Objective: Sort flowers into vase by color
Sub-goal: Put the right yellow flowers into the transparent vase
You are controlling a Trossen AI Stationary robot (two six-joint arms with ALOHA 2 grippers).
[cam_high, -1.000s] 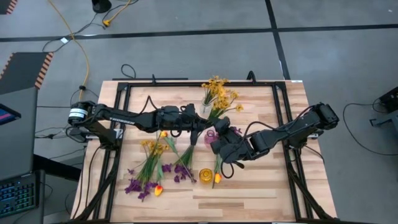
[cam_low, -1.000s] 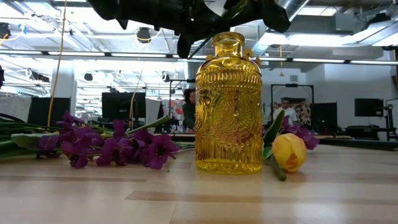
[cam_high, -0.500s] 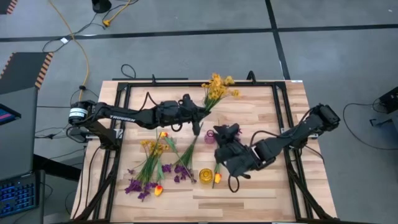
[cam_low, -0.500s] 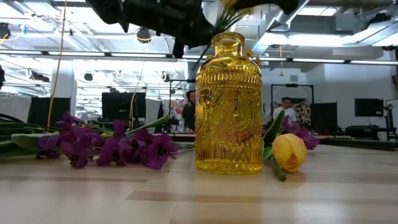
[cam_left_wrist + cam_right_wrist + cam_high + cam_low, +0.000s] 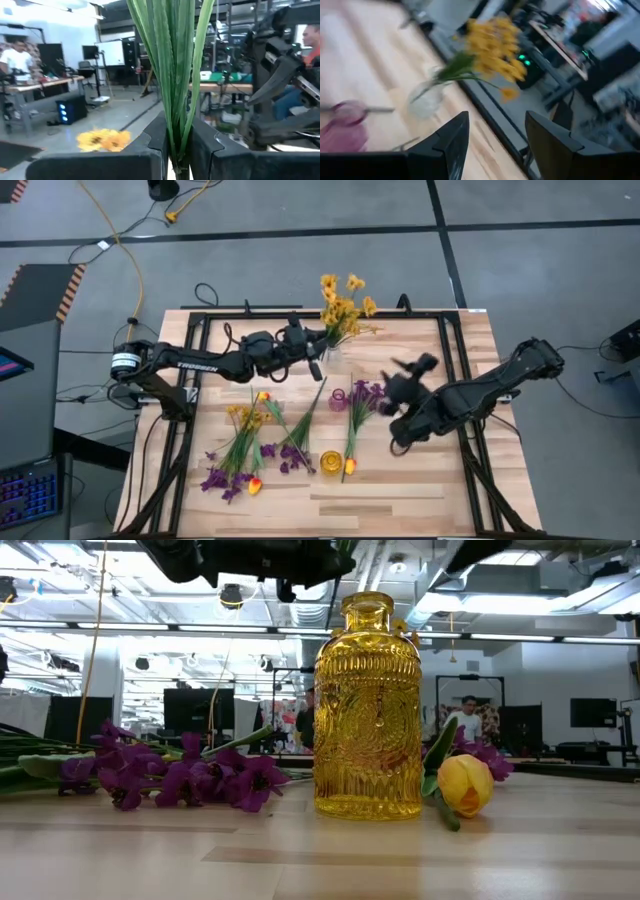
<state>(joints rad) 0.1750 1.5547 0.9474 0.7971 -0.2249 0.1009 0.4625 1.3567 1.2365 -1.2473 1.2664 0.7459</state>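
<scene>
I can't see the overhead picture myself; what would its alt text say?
Seen from above, the left hand is shut on a bunch of yellow clustered flowers at the clear vase near the table's far edge. The right hand hangs open nearby, while more flowers, a purple vase and a yellow vase sit on the wooden table.

Three vases: clear vase point(image 5: 331, 356), purple vase point(image 5: 340, 399), yellow vase point(image 5: 330, 463); two arms

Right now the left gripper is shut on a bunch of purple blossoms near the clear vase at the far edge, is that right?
Not quite. The left gripper is shut on green stems of the small yellow clustered blooms, not purple blossoms, near the clear vase. The high view shows it.
</scene>
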